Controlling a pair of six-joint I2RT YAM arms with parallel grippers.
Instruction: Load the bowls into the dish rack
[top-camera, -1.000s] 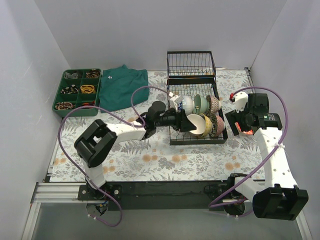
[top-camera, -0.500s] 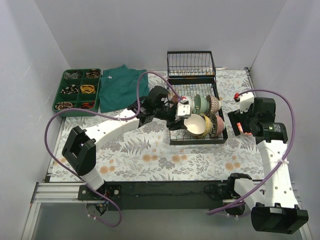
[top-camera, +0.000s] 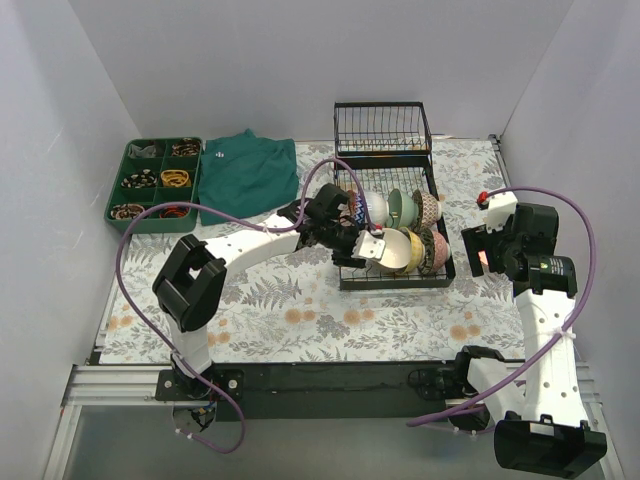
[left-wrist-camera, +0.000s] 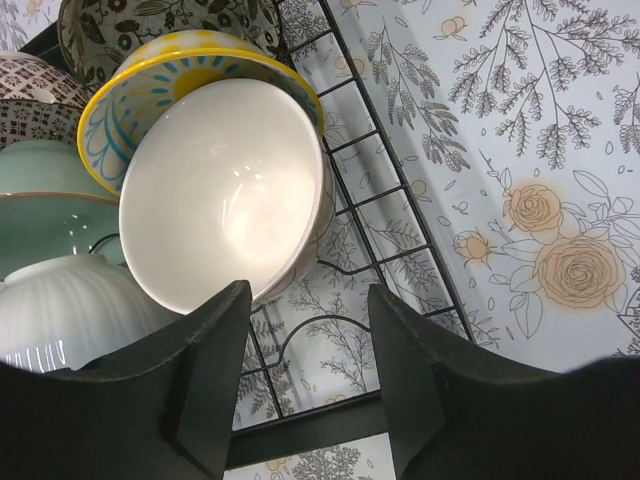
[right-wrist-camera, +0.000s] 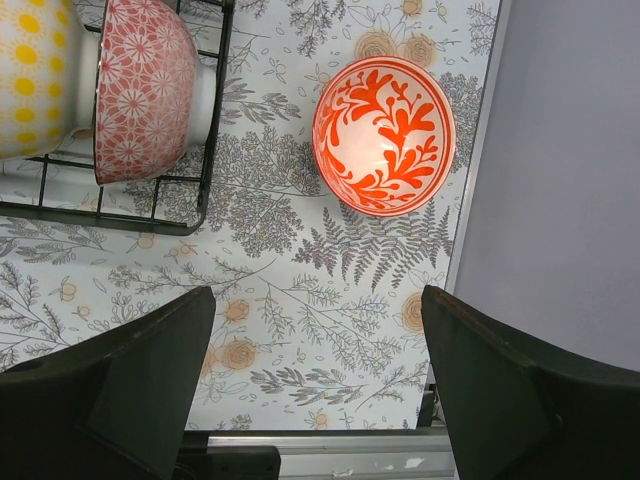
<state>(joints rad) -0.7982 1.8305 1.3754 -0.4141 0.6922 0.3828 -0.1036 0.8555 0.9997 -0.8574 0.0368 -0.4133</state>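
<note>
The black wire dish rack (top-camera: 346, 272) holds several bowls on edge. In the left wrist view a plain cream bowl (left-wrist-camera: 225, 195) leans on a yellow-sun bowl (left-wrist-camera: 150, 90), with a pale green bowl (left-wrist-camera: 40, 195) and a brown-patterned bowl (left-wrist-camera: 150, 25) beside them. My left gripper (left-wrist-camera: 305, 330) is open and empty, just off the cream bowl's rim, over the rack's wires (left-wrist-camera: 400, 190). A red-orange bowl (right-wrist-camera: 383, 135) sits upright on the table right of the rack. My right gripper (right-wrist-camera: 315, 330) is open and empty above it. A red-patterned bowl (right-wrist-camera: 140, 90) stands at the rack's right end.
A green compartment tray (top-camera: 155, 180) and a green cloth (top-camera: 245, 175) lie at the back left. The rack's upright basket section (top-camera: 383, 125) stands at the back. The right wall (right-wrist-camera: 560, 150) is close to the red-orange bowl. The table's front rail (right-wrist-camera: 330, 445) is near.
My left arm has swung round while its gripper stayed at the rack's front left by the cream bowl. My right gripper has stayed in about the same place.
</note>
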